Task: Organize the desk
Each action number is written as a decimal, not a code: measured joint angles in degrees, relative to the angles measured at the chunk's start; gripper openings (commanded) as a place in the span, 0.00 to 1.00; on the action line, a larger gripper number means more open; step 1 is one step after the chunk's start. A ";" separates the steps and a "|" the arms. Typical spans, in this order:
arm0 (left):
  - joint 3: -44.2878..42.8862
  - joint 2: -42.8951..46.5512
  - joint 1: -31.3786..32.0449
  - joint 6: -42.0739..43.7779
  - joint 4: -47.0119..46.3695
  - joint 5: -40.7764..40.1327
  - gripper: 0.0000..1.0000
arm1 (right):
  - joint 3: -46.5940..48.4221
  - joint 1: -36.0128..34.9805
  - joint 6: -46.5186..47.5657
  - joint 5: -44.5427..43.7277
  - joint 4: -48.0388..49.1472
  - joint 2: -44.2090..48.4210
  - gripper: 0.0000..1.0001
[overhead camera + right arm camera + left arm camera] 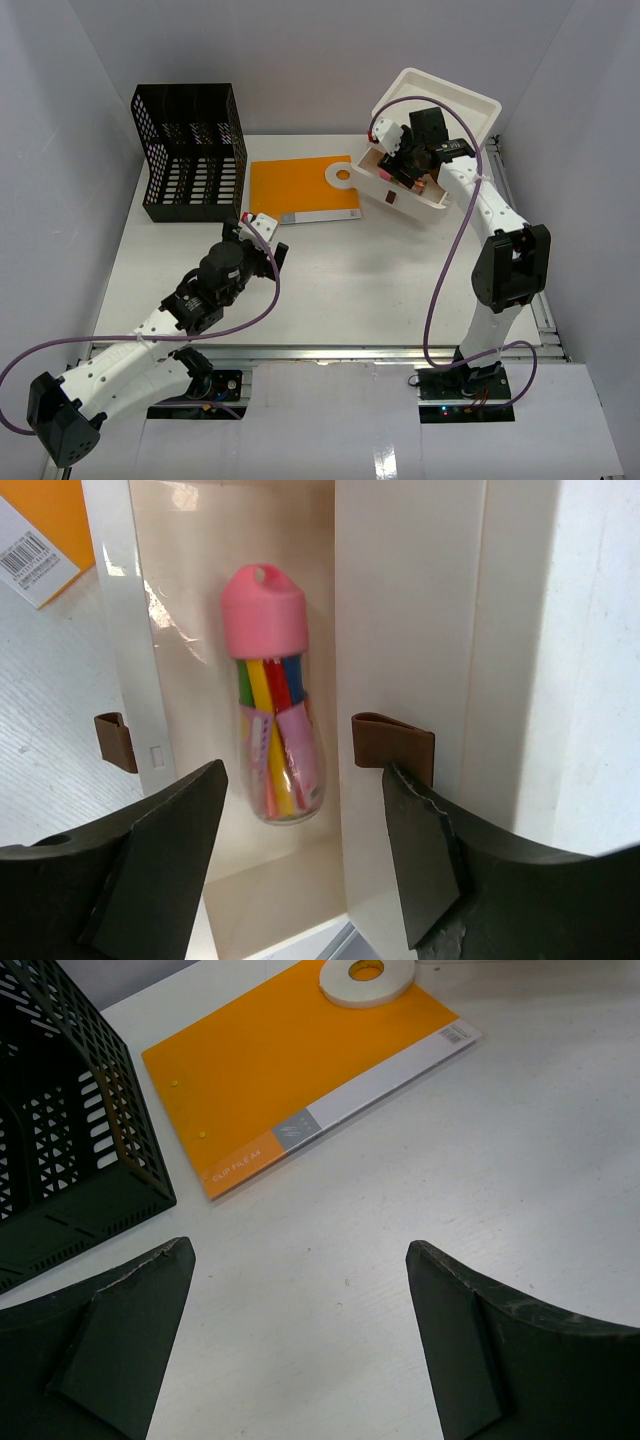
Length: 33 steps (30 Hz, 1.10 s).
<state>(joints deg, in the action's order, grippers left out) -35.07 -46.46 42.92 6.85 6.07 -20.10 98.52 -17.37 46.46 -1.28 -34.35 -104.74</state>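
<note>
Left fingers (pixel 110 1350) spread near orange folder (pixel 290 1070), tape roll (pixel 345 995), rack (pixel 60 1140); right fingers (pixel 150 870) spread over pen tube (pixel 270 680) in drawer (pixel 180 610).

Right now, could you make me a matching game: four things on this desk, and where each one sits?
Things: 1 tape roll; 2 pink-capped pen tube; 3 black mesh rack; 4 orange folder.
Places: A inside the open drawer; B far left of the desk; C on the folder's corner; D flat, between rack and drawer box.
Pairs: 1-C, 2-A, 3-B, 4-D.
</note>
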 measured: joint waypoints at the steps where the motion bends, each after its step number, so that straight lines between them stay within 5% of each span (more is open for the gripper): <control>1: 0.00 0.00 0.00 -0.01 0.00 0.00 0.98 | 0.00 0.00 -0.13 0.06 -0.01 0.02 0.70; 5: 0.00 0.00 -0.01 -0.01 0.00 0.01 0.98 | -0.01 0.03 -0.95 2.15 -0.18 0.51 0.62; 11: 0.00 0.00 -0.01 -0.01 0.00 0.22 0.98 | -3.15 0.15 -1.59 16.54 -2.82 6.72 0.20; 14: 0.00 -0.10 0.00 -0.01 -0.02 0.38 0.98 | -7.89 -0.13 0.18 25.85 -4.47 11.22 0.10; 21: 0.00 -1.11 0.00 -0.01 0.02 1.45 0.98 | -15.89 -3.09 0.53 29.08 -5.59 9.42 0.11; 33: 0.02 -1.86 0.00 0.03 0.02 2.41 0.98 | -17.62 -3.60 -8.06 0.98 8.16 -1.63 0.22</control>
<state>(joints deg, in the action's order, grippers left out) -35.05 -48.31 42.92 6.87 6.09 -17.69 80.91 -20.96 38.39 -0.30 -26.19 -106.37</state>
